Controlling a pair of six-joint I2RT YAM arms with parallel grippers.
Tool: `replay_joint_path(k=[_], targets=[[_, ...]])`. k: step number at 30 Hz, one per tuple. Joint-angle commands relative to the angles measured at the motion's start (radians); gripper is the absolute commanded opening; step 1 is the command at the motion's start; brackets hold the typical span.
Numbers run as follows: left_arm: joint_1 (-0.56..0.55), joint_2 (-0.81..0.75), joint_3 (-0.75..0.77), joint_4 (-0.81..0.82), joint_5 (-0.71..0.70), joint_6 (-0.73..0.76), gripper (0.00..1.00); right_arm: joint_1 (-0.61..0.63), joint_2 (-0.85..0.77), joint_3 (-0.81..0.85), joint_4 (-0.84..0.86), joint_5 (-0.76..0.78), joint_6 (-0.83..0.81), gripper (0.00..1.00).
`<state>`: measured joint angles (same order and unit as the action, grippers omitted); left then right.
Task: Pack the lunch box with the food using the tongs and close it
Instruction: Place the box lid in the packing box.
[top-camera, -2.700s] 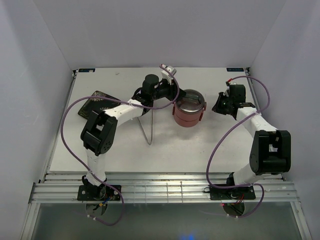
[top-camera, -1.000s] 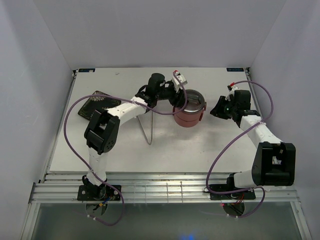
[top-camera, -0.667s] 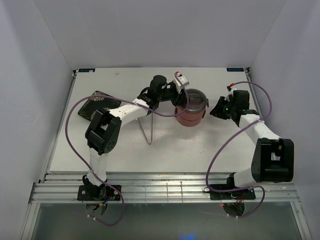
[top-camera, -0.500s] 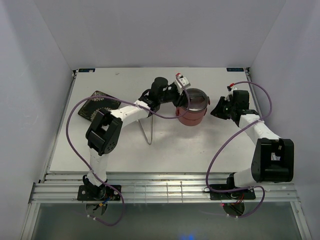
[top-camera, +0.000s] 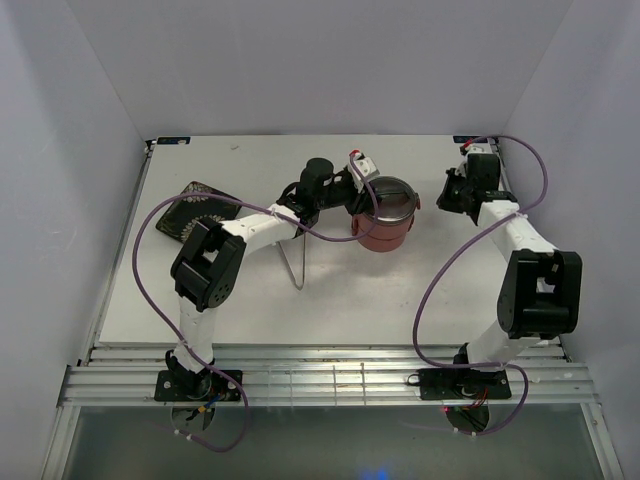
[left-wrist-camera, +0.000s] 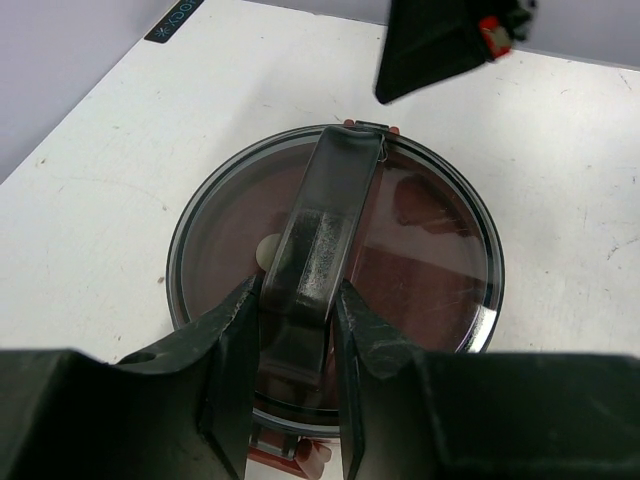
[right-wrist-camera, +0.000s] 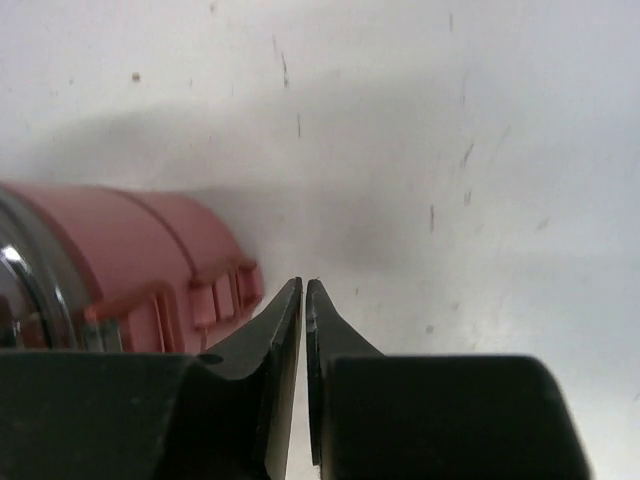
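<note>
**Item:** round dusty-red tiered lunch box (top-camera: 383, 225) with a steel liner.
**Location:** upright on the white table (top-camera: 400, 300), right of centre toward the far side, between my two grippers.
**Cover:** a dark-rimmed round lid (left-wrist-camera: 420, 250) sits on top, crossed by a dark strap-like lid handle (left-wrist-camera: 330, 200). I cannot tell what is inside.

**Handling (my judgement):** rigid, not fragile, moderately heavy if filled. The smooth round wall is likely to be slippery for narrow fingers. The lid handle is the place to take hold. The small side clasp (right-wrist-camera: 215, 295) is a second, poorer option. I cannot tell whether the clasps are latched. A lift by the handle might raise the lid alone, or set the whole stack swinging.

**Left gripper (left-wrist-camera: 297, 335):** over the lid, jaws pressed against both sides of the lid handle, pinching it.

**Right gripper (right-wrist-camera: 303, 300):** jaws pressed together on nothing, low over the table. The tips are a short way to the right of the side clasp, not touching it.

**Tongs (top-camera: 301, 265):** thin silver metal V, lying on the table to the left of the box and apart from it, in neither gripper.

**Plate:** dark square floral-patterned plate (top-camera: 185, 212), near the left edge and well apart from the box.

**Room:** bare table lies nearer me than the box. The far edge, the right edge and the enclosure walls are close behind my right gripper.
</note>
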<state>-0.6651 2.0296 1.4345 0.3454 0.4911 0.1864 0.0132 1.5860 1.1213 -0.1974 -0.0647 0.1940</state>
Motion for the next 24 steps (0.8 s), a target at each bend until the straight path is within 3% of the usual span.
replay_joint_path(k=[1, 4, 8, 10, 19, 24], targets=[[0.001, 0.03, -0.052, -0.169, 0.012, -0.001, 0.26, -0.001, 0.052, 0.084, 0.081, 0.014, -0.08, 0.1], [0.001, 0.038, -0.052, -0.166, 0.021, -0.001, 0.26, 0.004, 0.124, 0.12, 0.082, -0.13, -0.071, 0.08], [0.001, 0.052, -0.054, -0.163, 0.017, 0.005, 0.25, 0.158, 0.18, 0.118, 0.064, -0.217, -0.099, 0.08], [0.002, 0.063, -0.054, -0.16, 0.021, 0.005, 0.21, 0.159, 0.172, 0.071, 0.102, -0.3, -0.064, 0.08], [0.001, 0.052, -0.08, -0.154, 0.023, 0.008, 0.2, 0.024, 0.089, -0.003, 0.116, -0.253, 0.022, 0.08], [0.001, 0.011, -0.079, -0.152, -0.028, -0.014, 0.26, -0.032, 0.008, 0.029, 0.063, -0.213, 0.004, 0.08]])
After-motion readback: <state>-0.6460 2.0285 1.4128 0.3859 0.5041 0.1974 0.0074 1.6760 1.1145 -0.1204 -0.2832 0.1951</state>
